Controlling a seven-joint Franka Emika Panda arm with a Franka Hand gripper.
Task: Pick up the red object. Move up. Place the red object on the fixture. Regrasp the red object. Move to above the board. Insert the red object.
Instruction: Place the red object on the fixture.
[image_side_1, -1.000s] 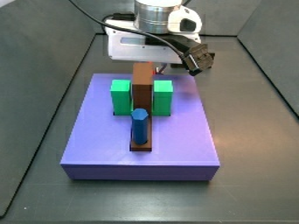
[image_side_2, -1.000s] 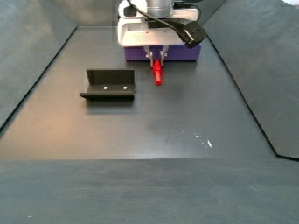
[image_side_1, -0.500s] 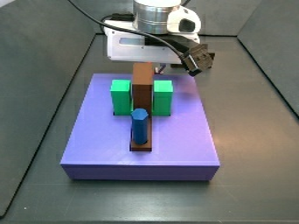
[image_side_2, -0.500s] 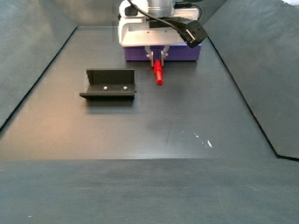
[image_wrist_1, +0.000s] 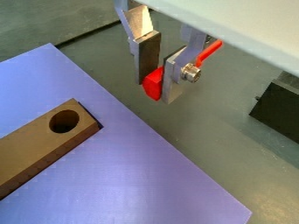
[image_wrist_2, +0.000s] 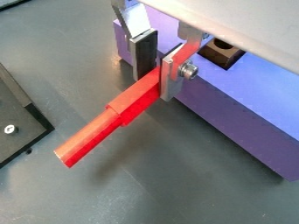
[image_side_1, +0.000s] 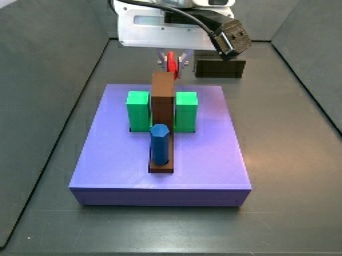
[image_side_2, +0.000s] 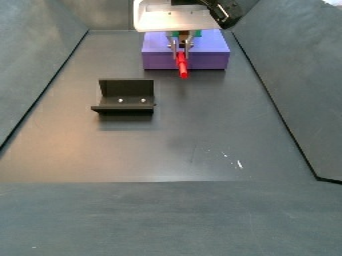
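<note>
Clamping red object (image_wrist_2: 117, 125): gripper (image_wrist_2: 158, 73)

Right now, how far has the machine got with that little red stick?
Picked up: the gripper, near the edge of the board, is shut on the red object, which hangs clear of the floor in a side view. In hand: carrying it. Left: the fixture stands empty, so placing it there, regrasping and inserting it in the board remain.

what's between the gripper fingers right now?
The gripper, beside the board's edge, is clamped on one end of the red object. The part under the pads is visible.
</note>
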